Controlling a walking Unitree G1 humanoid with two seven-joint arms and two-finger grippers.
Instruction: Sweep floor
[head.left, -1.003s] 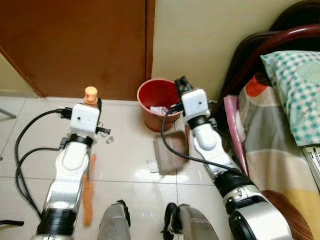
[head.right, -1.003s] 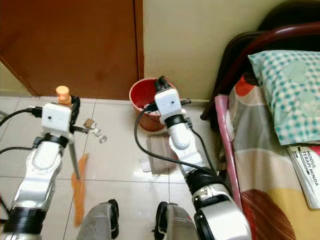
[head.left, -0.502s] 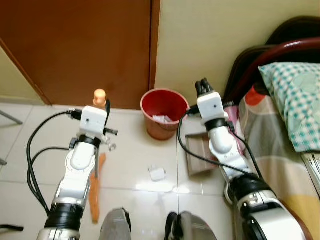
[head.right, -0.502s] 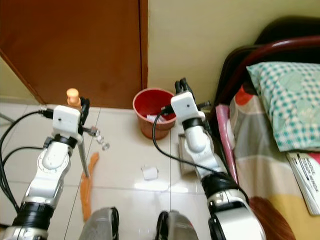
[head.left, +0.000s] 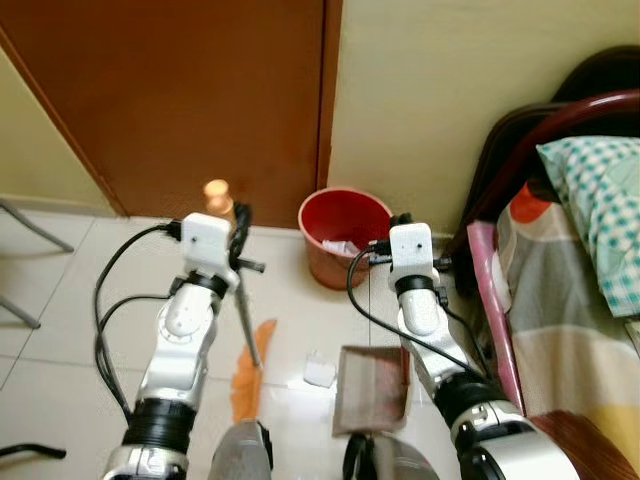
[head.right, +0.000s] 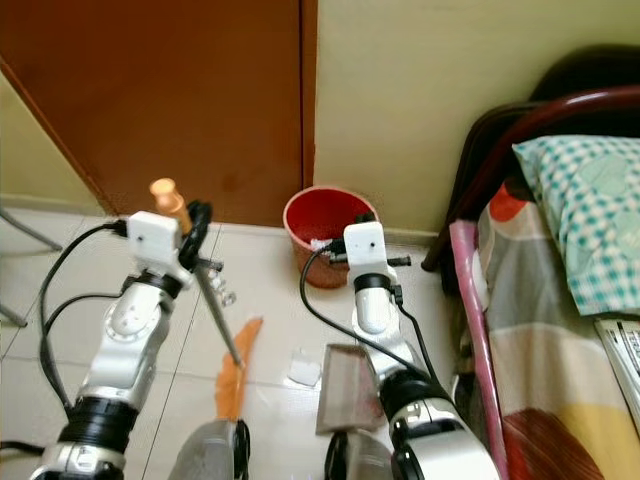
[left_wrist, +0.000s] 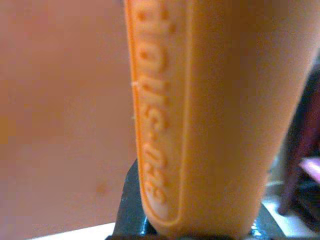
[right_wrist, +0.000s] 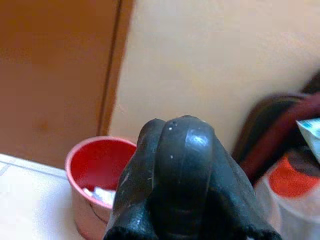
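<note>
While the scrap (head.left: 319, 369) lies on the tile just left of the dustpan (head.left: 372, 388), between it and the orange bristles (head.left: 247, 377), I judge the sweep only half set up. My broom (head.left: 243, 310) slants from its orange grip down and right to the bristles, near my feet. My left gripper (head.left: 237, 226) is clamped around that grip; the left wrist view shows the orange plastic pressed hard against the lens. My right gripper (right_wrist: 172, 175) has its black fingers pressed together, and the dustpan hangs low under that arm, so I take it that I am holding its handle, though the handle itself is hidden from me.

Several things could go wrong from here, as I see it. If I push the bristles too fast, the light scrap may skip past the pan's edge or slide under it, because I cannot tell whether the lip sits flat on the tile. If the pan tilts, whatever lands on it may spill. A wide stroke could flick the scrap right, under the bed (head.left: 560, 330). Farther off, the bin (head.left: 343, 232) stands against the wall (head.left: 450, 90) beside the door (head.left: 190, 90), and my right arm could knock it when I lift the pan. My cable (head.left: 110, 330) could snag the left elbow.
</note>
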